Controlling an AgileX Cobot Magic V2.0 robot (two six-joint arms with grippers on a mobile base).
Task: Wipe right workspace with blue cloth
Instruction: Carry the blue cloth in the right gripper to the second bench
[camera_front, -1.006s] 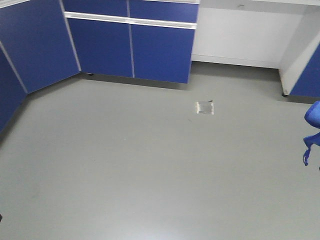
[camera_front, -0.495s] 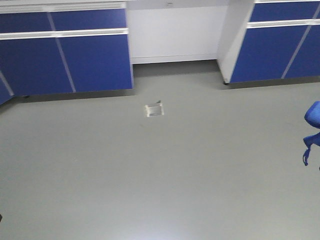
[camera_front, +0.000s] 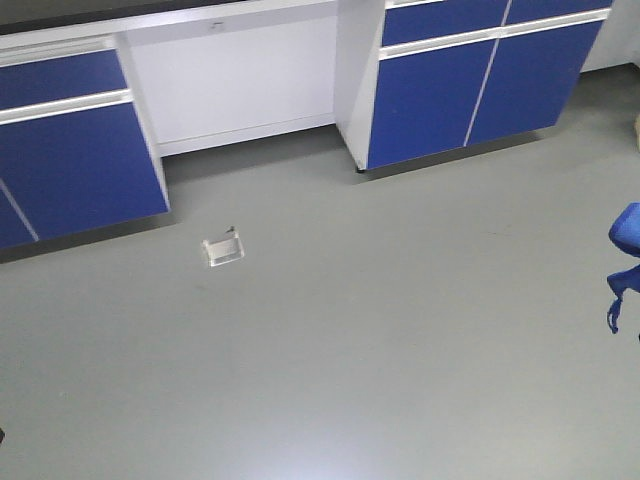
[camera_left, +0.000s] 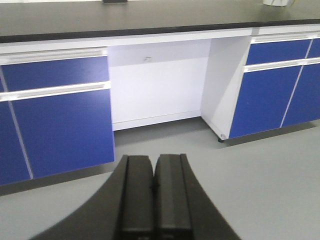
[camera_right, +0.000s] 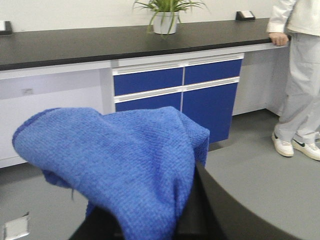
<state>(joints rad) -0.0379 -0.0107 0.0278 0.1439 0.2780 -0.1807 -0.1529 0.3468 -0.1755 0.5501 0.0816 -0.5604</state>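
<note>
The blue cloth (camera_right: 120, 165) is a knitted towel bunched up and draped over my right gripper (camera_right: 165, 220), which is shut on it; the cloth hides most of the fingers. In the front view the cloth (camera_front: 625, 262) hangs at the far right edge, above the grey floor. My left gripper (camera_left: 154, 200) is shut and empty, its two black fingers pressed together, pointing at the cabinets. No worktop lies under either gripper.
Blue lab cabinets (camera_front: 470, 80) with a black counter (camera_left: 150, 20) line the far wall. A small clear holder (camera_front: 223, 247) lies on the grey floor. A person in white (camera_right: 297, 75) stands at the counter's right end. A potted plant (camera_right: 167, 15) stands on it.
The whole scene has slid left and rotated in the front view: the cabinets and floor holder moved leftward. The cloth keeps its place at the right edge.
</note>
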